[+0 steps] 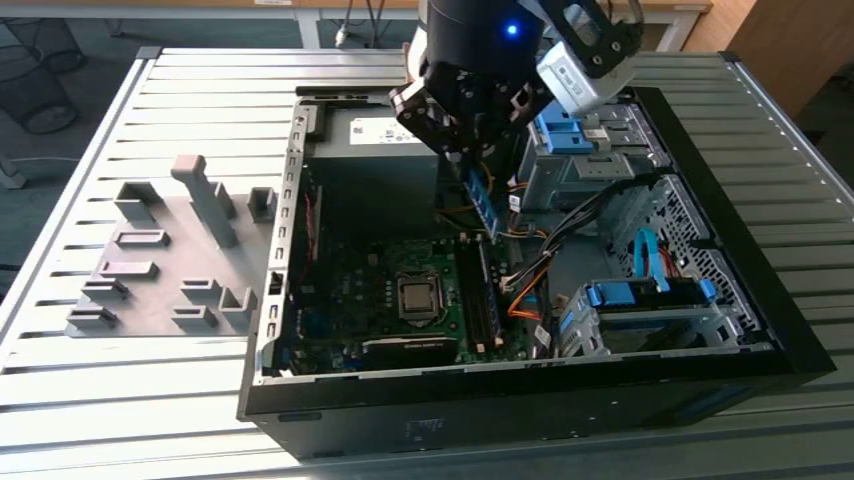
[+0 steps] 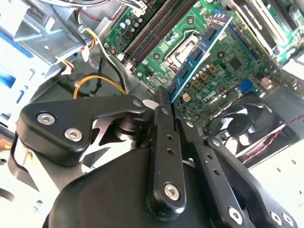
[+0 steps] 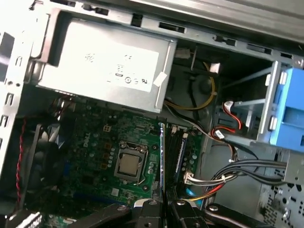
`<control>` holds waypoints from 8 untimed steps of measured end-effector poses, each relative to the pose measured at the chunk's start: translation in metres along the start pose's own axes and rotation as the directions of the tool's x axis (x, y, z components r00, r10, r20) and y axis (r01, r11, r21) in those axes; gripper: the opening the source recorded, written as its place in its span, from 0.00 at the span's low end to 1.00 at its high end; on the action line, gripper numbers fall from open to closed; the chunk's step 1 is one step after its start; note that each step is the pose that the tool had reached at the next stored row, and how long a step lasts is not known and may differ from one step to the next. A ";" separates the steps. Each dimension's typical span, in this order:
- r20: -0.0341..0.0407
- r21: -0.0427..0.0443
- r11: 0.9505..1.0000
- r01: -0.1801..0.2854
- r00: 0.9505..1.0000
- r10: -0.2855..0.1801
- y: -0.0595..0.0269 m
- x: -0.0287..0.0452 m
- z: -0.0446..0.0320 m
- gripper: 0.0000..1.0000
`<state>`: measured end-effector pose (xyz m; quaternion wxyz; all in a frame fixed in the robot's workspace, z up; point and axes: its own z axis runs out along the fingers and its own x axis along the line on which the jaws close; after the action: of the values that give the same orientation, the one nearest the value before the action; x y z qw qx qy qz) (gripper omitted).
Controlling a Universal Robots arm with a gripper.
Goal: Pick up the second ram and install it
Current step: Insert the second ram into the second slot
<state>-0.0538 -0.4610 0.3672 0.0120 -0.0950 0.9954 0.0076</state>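
Here the gripper [image 1: 470, 150] hangs above the open computer case [image 1: 747, 330], its fingers [image 2: 164, 111] closed on the second ram [image 1: 481, 205], which points down toward the motherboard [image 1: 387, 300] without touching it. In the second wrist view the ram [image 2: 202, 57] runs away from the fingertips as a blue-green stick with black chips; in the first wrist view it is seen edge-on as a thin line [image 3: 162, 156] above the memory slots [image 3: 181, 154].

Around it crowd a grey power supply [image 3: 104, 66], a bundle of yellow, red and black cables [image 3: 213, 178], a blue drive cage [image 1: 641, 300] and the filled processor socket [image 3: 130, 165]. A black fan [image 2: 247, 121] sits at the case wall.

The case lies on its side on a slatted metal table [image 1: 134, 400]. At the exterior view's left, a grey plate with holder blocks [image 1: 174, 250] rests on the slats, right beside the case. Beyond the table are a dark floor and a wire basket [image 1: 34, 90].

The exterior view alone takes in the table and holder plate.
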 end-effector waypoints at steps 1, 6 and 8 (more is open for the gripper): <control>0.000 0.000 1.000 -0.016 1.000 0.016 0.0000 0.0000 0.0001 0.14; 0.001 0.003 0.996 -0.092 0.996 0.092 0.0000 0.0000 0.0007 0.14; 0.002 0.004 0.992 -0.124 0.992 0.124 0.0000 0.0000 0.0009 0.14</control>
<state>-0.0538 -0.4610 0.3663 0.0125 -0.0327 0.9994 0.0064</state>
